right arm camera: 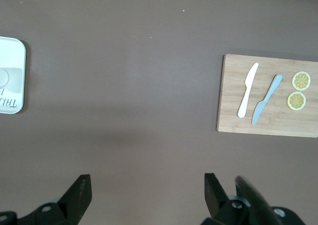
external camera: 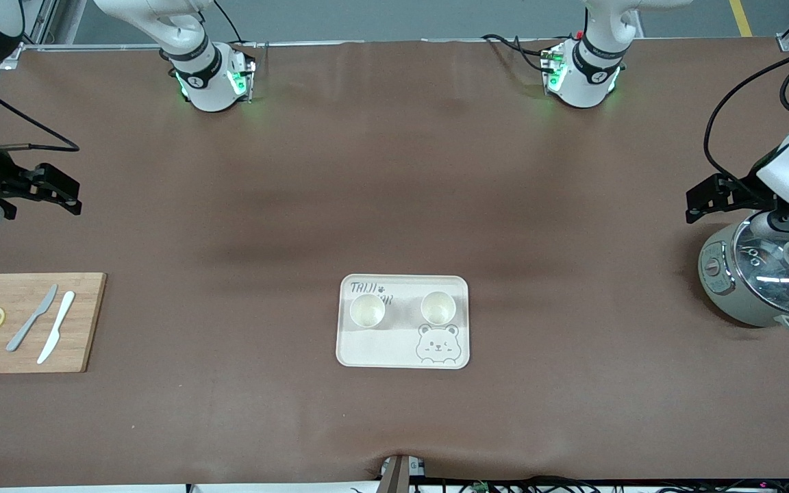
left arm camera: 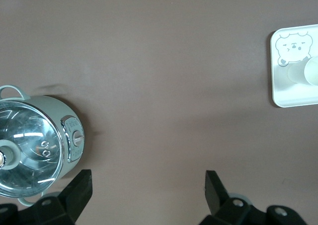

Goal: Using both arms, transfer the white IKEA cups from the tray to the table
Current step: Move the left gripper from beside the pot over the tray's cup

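Tray (left arm camera: 293, 93) cut by the left wrist view's edge, with only 1 cup (left arm camera: 313, 72) partly visible on it; in the right wrist view the same tray (right arm camera: 12, 76) shows just 2 corners, its printed lettering truncated. Pot (left arm camera: 35, 148) partly cropped at the frame edge and overlapped by the left gripper (left arm camera: 146, 187). Both arms leave the front view at its sides; the right gripper (external camera: 59, 190) shows its black fingers and part of its white wrist there. Tray lettering in the front view is partly covered by 1 cup (external camera: 367, 310).

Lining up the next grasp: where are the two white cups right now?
In the front view both white cups stand upright, side by side and apart, on the bear-printed tray mid-table, on the tray's half farther from the camera, above the bear drawing.
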Robot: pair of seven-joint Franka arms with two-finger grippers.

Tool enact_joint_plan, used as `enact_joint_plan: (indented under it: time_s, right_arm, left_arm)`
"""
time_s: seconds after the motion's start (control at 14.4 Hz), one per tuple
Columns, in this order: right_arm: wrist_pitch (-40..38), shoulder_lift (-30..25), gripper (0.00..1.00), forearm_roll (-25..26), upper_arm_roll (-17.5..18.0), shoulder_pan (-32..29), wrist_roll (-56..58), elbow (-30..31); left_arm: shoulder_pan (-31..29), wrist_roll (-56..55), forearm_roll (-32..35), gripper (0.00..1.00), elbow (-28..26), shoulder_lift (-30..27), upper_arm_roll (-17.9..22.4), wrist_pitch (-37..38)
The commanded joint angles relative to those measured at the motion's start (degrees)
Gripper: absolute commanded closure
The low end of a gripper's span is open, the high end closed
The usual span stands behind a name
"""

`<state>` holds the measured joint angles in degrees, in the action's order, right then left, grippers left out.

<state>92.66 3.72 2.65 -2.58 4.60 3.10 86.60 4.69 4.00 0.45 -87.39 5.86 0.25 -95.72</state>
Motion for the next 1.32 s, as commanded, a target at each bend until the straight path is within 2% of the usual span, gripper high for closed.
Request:
enact_joint_plan:
  time_s: [0.0,0.28,0.55,0.97,1.25]
  right_arm:
    - [-0.6,0.1,0.00,0.8,0.4,-0.5,0.5,-0.4]
    - [-0.6,0.2,0.00,0.8,0.4,-0.3,0.4,-0.3]
    - [-0.6,0.2,0.00,0.8,0.4,-0.3,0.5,-0.4]
    - [-0.6,0.2,0.00,0.8,0.4,-0.3,0.5,-0.4]
    - [-0.5,0.2,0.00,0.8,0.4,-0.3,0.5,-0.4]
  left_arm:
    - [0.1,0.9,-0.9,0.00,0.2,0.7,0.3,-0.7]
    - [0.6,0.9,-1.2,0.00,0.3,1.0,0.0,-0.9]
    - [1.9,-4.1,-3.4,0.00,0.5,2.2,-0.3,-2.8]
    - [11.2,-14.3,-3.3,0.00,5.4,10.6,-0.3,-3.4]
    - [17.9,-19.4,-2.9,0.00,5.8,17.1,0.0,-8.8]
